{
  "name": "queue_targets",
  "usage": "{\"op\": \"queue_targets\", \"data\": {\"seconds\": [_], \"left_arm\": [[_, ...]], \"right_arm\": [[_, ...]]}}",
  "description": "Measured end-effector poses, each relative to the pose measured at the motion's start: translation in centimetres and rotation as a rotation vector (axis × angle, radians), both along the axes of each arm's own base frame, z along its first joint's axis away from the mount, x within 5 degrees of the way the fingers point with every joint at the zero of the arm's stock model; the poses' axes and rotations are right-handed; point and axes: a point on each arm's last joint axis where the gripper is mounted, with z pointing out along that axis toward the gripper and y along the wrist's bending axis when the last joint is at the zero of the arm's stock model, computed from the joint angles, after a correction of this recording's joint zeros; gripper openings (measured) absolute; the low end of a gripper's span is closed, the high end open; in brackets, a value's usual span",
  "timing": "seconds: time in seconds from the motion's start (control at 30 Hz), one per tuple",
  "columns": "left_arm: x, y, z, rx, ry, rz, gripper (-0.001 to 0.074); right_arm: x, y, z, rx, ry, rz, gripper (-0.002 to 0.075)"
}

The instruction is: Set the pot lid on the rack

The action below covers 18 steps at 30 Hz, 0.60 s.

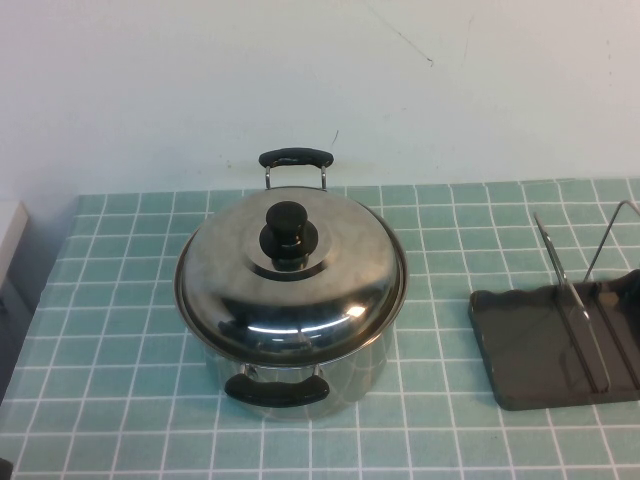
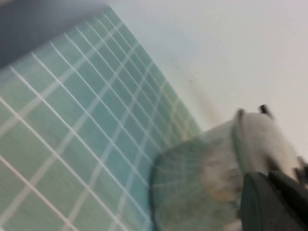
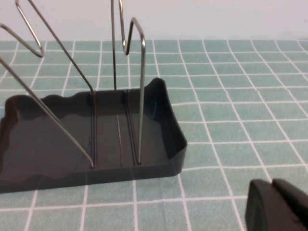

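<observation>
lid (image 1: 300, 275) sits on the pot (image 1: 300, 385), rack (image 1: 530, 350) at three o'clock.
stiff, slick steel; take the knob (image 1: 289, 234). left gripper (image 2: 276, 199) and right gripper (image 3: 279, 207) clenched, empty, near the pot and rack.

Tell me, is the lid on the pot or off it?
On. The pot lid sits flat, covering the pot; the rack holds nothing.

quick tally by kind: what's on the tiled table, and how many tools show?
Pots: 1, steel pot
Lids: 1, pot lid, sitting on the pot
Racks: 1, rack, on the right
Tools: 2, left tool beside the pot, shut; right tool near the rack, shut
Total: 5
</observation>
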Motion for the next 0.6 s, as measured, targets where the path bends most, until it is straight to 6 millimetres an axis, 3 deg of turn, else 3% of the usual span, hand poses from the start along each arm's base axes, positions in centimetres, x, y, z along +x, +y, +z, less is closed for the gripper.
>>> {"op": "queue_targets", "data": {"seconds": [0.1,0.37,0.47,0.6], "left_arm": [[0.0,-0.4,0.3,-0.214,-0.02,-0.003,-0.0003],[0.1,0.0,0.7,-0.183,-0.073,0.024,-0.0003],[-0.1,-0.5,1.0,-0.06,-0.043,-0.043,-0.0004],[-1.0,-1.3,5.3,0.247,-0.118,-0.159,-0.0004]], "right_arm": [[0.0,0.0,0.0,0.0,0.0,0.0,-0.0003],[0.0,0.0,0.0,0.0,0.0,0.0,-0.0003],[0.0,0.0,0.0,0.0,0.0,0.0,-0.0003],[0.0,0.0,0.0,0.0,0.0,0.0,-0.0003]]}}
